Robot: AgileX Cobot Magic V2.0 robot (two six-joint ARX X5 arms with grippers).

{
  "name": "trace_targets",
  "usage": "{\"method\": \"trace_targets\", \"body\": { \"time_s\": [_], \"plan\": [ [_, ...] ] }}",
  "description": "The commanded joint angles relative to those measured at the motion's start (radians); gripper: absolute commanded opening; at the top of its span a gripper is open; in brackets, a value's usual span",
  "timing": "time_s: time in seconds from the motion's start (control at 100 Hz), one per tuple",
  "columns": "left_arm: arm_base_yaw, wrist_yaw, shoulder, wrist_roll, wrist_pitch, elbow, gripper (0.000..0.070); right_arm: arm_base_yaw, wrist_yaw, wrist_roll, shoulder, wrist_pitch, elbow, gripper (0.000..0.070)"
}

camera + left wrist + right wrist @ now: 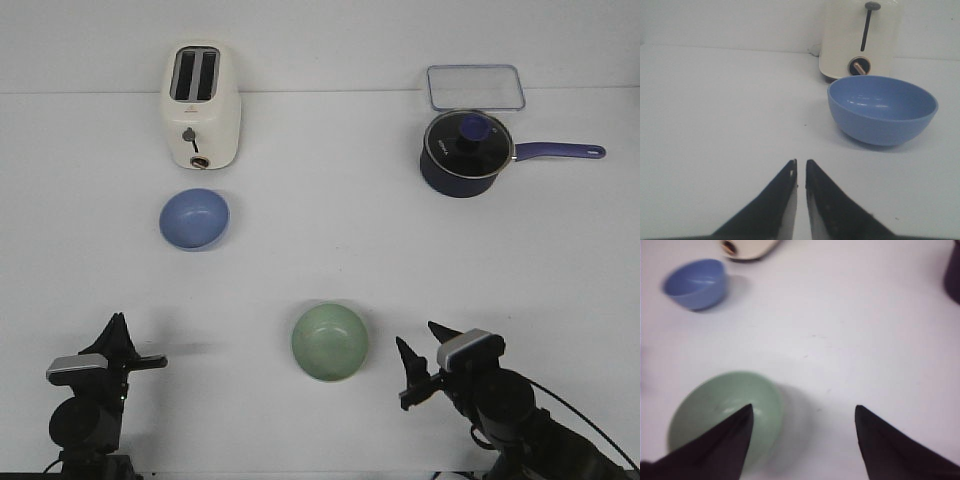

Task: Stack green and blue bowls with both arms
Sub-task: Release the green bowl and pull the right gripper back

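Note:
The pale green bowl (330,342) sits upright near the front middle of the white table; it also shows in the right wrist view (725,412). The blue bowl (194,219) sits upright further back on the left, in front of the toaster; it shows in the left wrist view (882,109) and the right wrist view (696,283). My right gripper (422,352) is open and empty just right of the green bowl, both fingers clear of its rim (803,410). My left gripper (120,335) is shut and empty at the front left (800,162), well short of the blue bowl.
A cream toaster (200,105) stands at the back left, right behind the blue bowl. A dark navy saucepan (467,152) with a glass lid and long handle stands at the back right, with a clear lidded tray (475,86) behind it.

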Motion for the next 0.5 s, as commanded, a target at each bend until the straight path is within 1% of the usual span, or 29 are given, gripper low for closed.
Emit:
{"method": "trace_targets", "body": {
  "time_s": [0.0,0.09,0.17,0.25,0.31,0.35,0.4,0.49],
  "plan": [
    [0.000,0.011,-0.002,-0.046,0.012,-0.018,0.0015,0.021,0.004,0.010,-0.064,0.013,-0.029,0.0426],
    [0.000,0.019,-0.002,-0.142,0.007,-0.018,0.0015,0.028,0.005,0.024,-0.122,0.005,-0.052,0.0426],
    [0.000,0.019,-0.002,-0.197,0.017,-0.018,0.0014,0.028,0.004,0.024,-0.137,0.008,-0.053,0.0426],
    [0.000,0.021,-0.002,-0.328,0.061,-0.018,0.0010,0.028,0.004,0.024,-0.135,0.008,-0.053,0.0426],
    [0.000,0.040,-0.002,-0.390,0.077,-0.002,0.0011,0.028,0.004,0.024,-0.134,0.008,-0.053,0.0426],
    [0.000,0.058,0.005,-0.405,0.061,0.029,0.0012,0.028,0.005,0.023,-0.134,0.008,-0.053,0.0426],
    [0.000,0.061,0.039,-0.408,0.022,0.087,0.0012,0.028,0.005,0.023,-0.134,0.008,-0.053,0.0426],
    [0.000,0.061,0.154,-0.389,-0.053,0.222,0.0012,0.028,0.005,0.023,-0.134,0.007,-0.053,0.0426]
  ]
}}
